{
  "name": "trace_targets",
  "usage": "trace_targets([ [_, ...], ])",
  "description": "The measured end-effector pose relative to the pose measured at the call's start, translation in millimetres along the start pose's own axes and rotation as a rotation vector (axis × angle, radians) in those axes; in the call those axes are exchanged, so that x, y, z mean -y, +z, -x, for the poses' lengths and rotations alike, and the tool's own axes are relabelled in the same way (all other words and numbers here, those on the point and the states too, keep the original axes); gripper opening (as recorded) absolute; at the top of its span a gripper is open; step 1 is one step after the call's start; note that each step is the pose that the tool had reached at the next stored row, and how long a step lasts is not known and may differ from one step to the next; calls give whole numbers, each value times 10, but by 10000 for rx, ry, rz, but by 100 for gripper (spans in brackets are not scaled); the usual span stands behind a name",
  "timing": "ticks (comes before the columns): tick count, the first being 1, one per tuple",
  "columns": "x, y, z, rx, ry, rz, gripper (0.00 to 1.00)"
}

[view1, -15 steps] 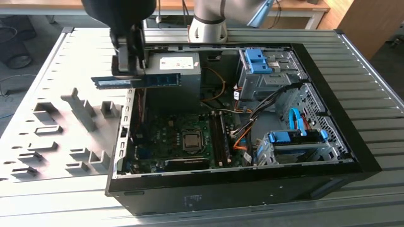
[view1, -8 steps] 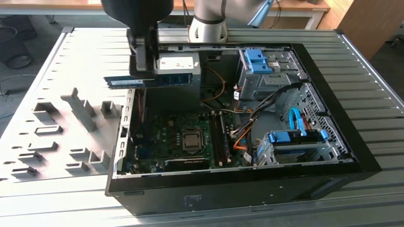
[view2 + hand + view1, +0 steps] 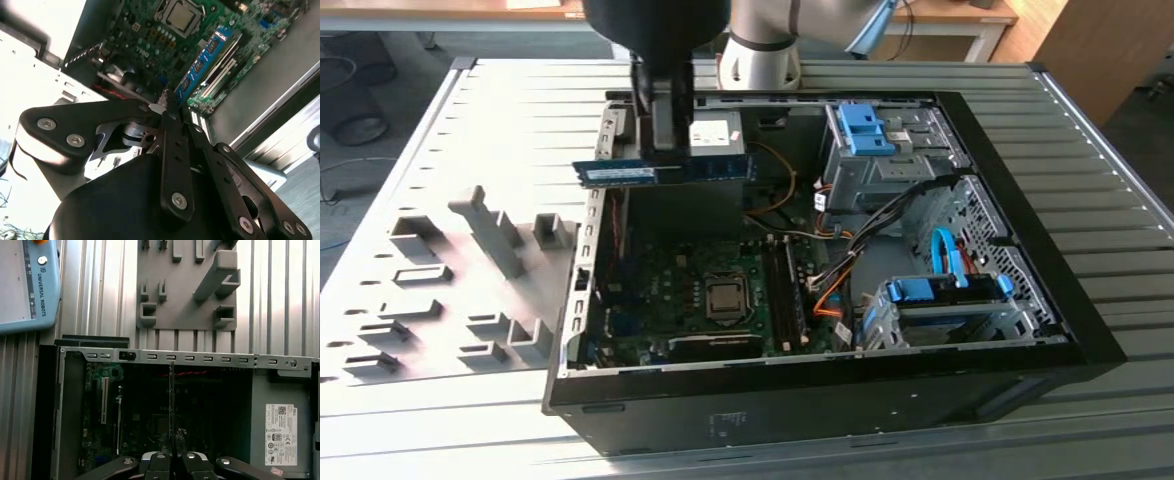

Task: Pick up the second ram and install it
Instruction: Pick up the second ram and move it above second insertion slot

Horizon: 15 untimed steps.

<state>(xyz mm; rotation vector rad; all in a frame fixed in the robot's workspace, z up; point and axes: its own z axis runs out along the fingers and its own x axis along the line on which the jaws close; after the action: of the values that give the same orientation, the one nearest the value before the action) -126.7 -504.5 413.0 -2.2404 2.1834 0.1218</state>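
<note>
Holding second ram [image 3: 627,173] clear above case [image 3: 787,420]

A ribbed gray metal table [image 3: 1094,120] with long parallel grooves carries everything. An open black computer case [image 3: 827,410] lies on its side on the tabletop, its open face turned up, taking up the middle of the surface. On the exterior view's left of the case, a flat gray fixture plate [image 3: 427,290] with raised gray plastic blocks rests on the table, just beside the case with a narrow strip of bare ribs between them. In the first wrist view, a light-blue control pendant [image 3: 25,285] lies on the table near an outer corner of the case, apart from the plate
</note>
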Motion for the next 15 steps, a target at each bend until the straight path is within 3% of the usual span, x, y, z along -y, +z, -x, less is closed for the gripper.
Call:
trace_targets([
  [15, 443, -17, -11, -1, 2, 11, 14],
])
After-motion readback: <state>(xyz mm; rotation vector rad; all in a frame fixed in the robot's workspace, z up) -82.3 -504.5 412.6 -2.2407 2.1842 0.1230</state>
